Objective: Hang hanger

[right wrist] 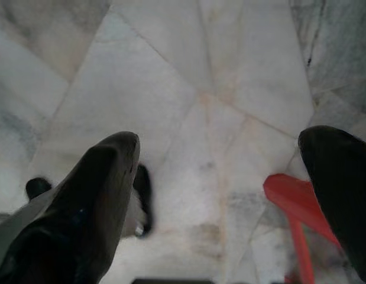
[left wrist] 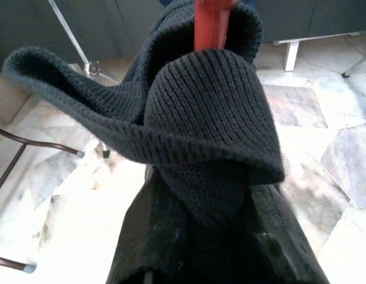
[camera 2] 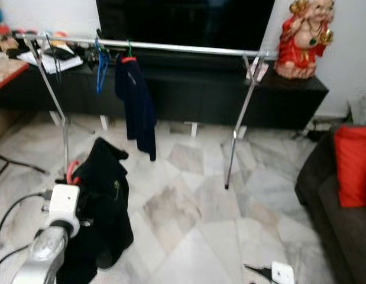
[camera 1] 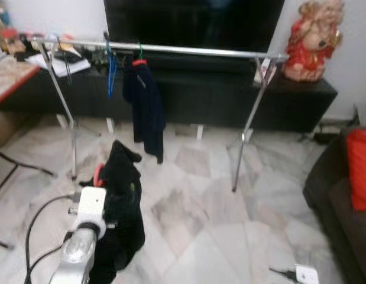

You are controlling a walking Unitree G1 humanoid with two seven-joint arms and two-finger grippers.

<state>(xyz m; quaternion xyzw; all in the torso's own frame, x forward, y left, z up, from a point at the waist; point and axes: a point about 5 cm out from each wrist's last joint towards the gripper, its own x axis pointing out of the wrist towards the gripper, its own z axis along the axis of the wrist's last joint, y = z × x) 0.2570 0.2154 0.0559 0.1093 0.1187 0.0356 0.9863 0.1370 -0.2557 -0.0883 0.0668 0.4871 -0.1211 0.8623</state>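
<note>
Nearest the camera, well short of the clothes rail (camera 1: 171, 49), the left arm (camera 1: 82, 236) is raised in front of the robot, and its left gripper (left wrist: 206, 236) is closed on a red hanger (camera 1: 98, 173) that carries a black knitted garment (camera 1: 120, 207). The garment drapes over the gripper's fingers and hangs below the wrist toward the marble floor (camera 1: 218, 219); in the left wrist view its ribbed collar (left wrist: 188, 112) folds around the hanger's red neck (left wrist: 211, 23), which rises from the knit. Holding the hanger by its neck likely keeps the hook free for the rail. The right gripper (right wrist: 221, 177) hangs idle, pointed at the floor, fingers (right wrist: 94, 195) spread wide and holding nothing; a red object (right wrist: 295, 207) lies beside one finger, its identity unclear.

Farther on, the rail stands on splayed metal legs (camera 1: 245, 139) on the floor. Toward its left end hang a dark navy garment (camera 1: 144, 106) on a red-and-green hanger (camera 1: 139, 59) and, just beside it, a bare blue hanger (camera 1: 112, 74). The long stretch of rail to the right of the navy garment is bare, the probable place for the held hanger.

Behind the rail runs a low black cabinet (camera 1: 301, 100) bearing a large dark screen (camera 1: 194, 23) and a red-and-gold figurine (camera 1: 313, 38). To the right of the rail, a dark sofa (camera 1: 336, 207) holds a red cushion (camera 1: 360, 168).
</note>
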